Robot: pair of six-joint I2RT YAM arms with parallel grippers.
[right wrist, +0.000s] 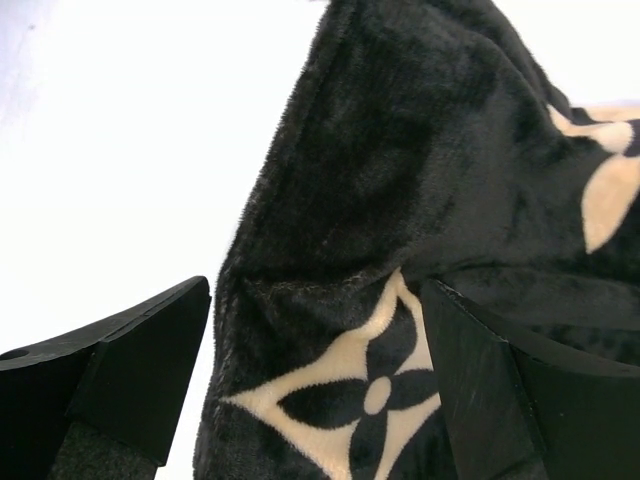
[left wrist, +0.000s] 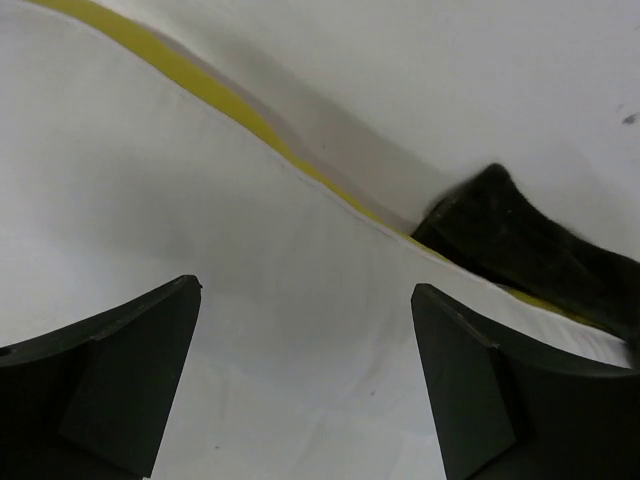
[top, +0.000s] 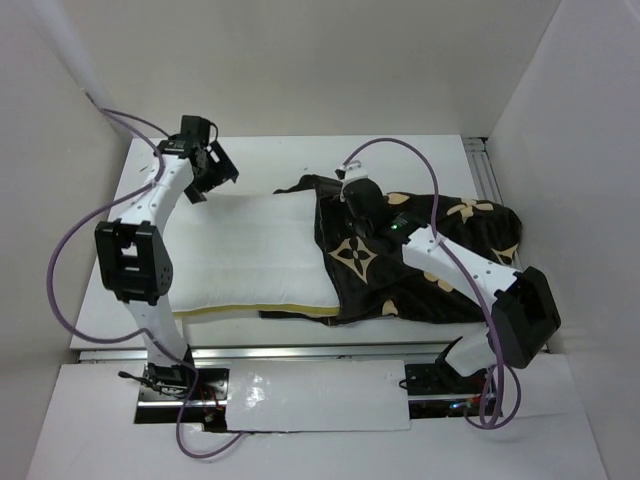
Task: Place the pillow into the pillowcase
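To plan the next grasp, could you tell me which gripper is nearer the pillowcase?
Right. The right gripper is over the pillowcase edge; the left gripper is over the pillow, far left.

A white table (top: pixel 270 165) stood boxed in by a plain white back wall (top: pixel 320 60), left wall (top: pixel 40 200) and right wall (top: pixel 580 150). A metal rail (top: pixel 487 175) ran along its right edge. A glossy white panel (top: pixel 310 400) at its near edge caught glare.

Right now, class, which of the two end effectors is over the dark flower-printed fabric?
The right end effector, open above the pillowcase; the left end effector is open over the white pillow instead.
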